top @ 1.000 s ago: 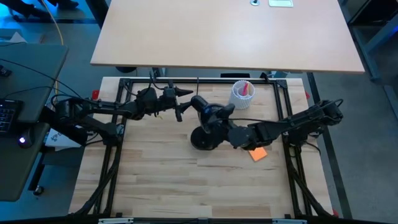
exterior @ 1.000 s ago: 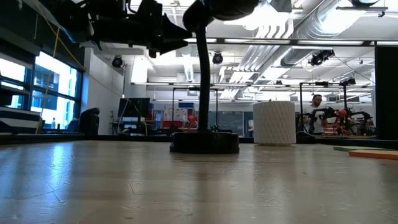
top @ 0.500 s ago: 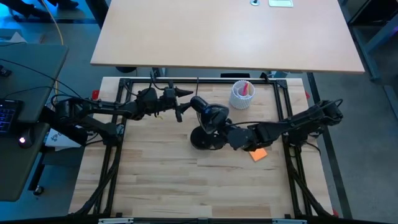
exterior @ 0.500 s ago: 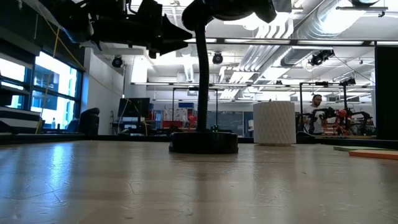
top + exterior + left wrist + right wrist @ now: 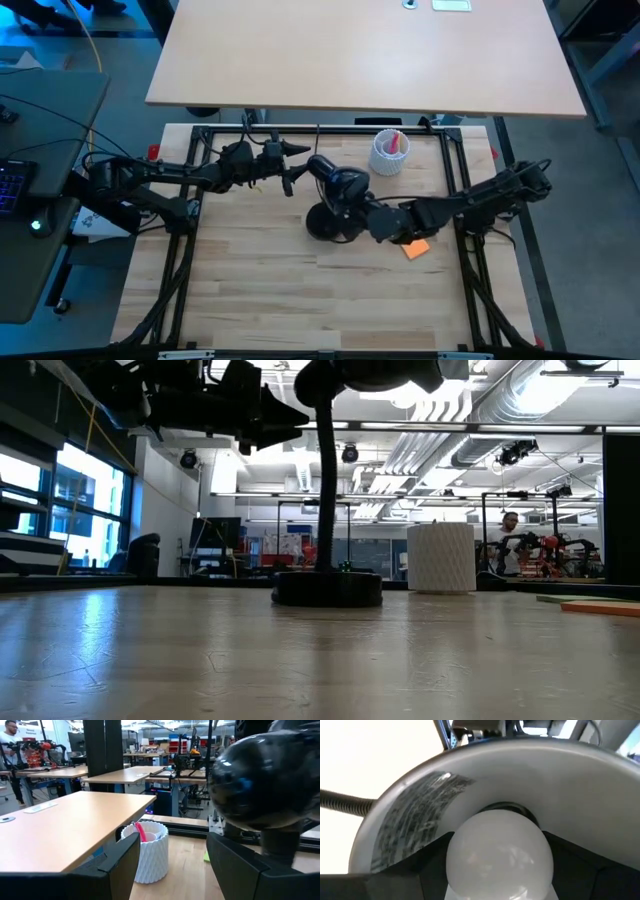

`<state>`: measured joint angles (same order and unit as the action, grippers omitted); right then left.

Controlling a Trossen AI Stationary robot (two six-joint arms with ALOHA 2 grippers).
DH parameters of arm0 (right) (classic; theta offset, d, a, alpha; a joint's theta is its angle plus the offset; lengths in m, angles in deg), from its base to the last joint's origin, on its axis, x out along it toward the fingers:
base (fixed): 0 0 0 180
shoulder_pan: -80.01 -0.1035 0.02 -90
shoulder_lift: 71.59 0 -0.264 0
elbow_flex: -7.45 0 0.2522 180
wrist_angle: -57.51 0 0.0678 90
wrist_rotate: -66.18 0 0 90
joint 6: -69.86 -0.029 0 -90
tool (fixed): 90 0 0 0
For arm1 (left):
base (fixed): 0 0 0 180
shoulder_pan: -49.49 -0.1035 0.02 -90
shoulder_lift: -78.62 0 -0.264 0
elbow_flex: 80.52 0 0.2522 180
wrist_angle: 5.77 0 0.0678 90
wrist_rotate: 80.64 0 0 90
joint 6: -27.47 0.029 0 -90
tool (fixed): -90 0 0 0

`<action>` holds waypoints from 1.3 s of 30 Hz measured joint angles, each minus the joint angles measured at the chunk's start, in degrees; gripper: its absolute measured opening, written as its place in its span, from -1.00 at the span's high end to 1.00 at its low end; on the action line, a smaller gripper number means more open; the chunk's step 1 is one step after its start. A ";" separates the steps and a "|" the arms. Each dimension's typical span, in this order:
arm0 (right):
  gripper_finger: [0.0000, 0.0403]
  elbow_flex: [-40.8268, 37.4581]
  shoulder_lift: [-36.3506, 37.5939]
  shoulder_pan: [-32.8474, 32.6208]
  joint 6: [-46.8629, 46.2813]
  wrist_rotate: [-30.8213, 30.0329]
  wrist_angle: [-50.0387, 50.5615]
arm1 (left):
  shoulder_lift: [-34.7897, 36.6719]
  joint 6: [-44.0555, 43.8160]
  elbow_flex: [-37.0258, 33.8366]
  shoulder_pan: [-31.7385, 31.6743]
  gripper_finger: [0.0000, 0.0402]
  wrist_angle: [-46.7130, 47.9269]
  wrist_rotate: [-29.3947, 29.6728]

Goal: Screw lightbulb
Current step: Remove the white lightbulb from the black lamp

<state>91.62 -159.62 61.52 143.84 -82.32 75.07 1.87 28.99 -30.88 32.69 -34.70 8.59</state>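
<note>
My right jaws are clamped on the lightbulb, seated inside the lamp shade at bench centre. My left jaws stand apart, at the shade's 10 o'clock.

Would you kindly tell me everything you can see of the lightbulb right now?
The lightbulb shows only in the right wrist view: a smooth, matte white, rounded globe, apparently frosted glass or plastic, with faint reflections. It sits between the right pincer's dark fingers, which flank it on both sides, seemingly gripping it. Its far end points into the lamp shade, whose pale inner wall curves around it, towards a dark socket ring. The screw base is hidden, so how far it is threaded cannot be told.
</note>
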 joint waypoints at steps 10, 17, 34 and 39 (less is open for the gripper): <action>-0.47 0.00 0.13 0.62 -15.02 1.71 -1.73 | 0.01 -0.42 0.00 -0.03 -0.12 0.68 0.19; -0.56 0.00 0.44 -0.23 -22.56 1.75 -2.21 | 0.01 -0.86 0.00 -0.03 -0.12 0.95 0.19; -0.56 0.00 0.37 -3.72 -43.20 -1.39 -14.45 | 0.00 -0.86 0.00 -0.03 -0.12 1.60 0.17; -0.56 0.00 1.29 -4.70 -55.84 -1.70 -12.10 | 0.02 -0.86 0.00 -0.03 -0.12 2.03 0.17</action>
<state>91.62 -158.33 56.82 88.00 -84.02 62.97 1.88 28.13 -30.88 32.65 -32.68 8.76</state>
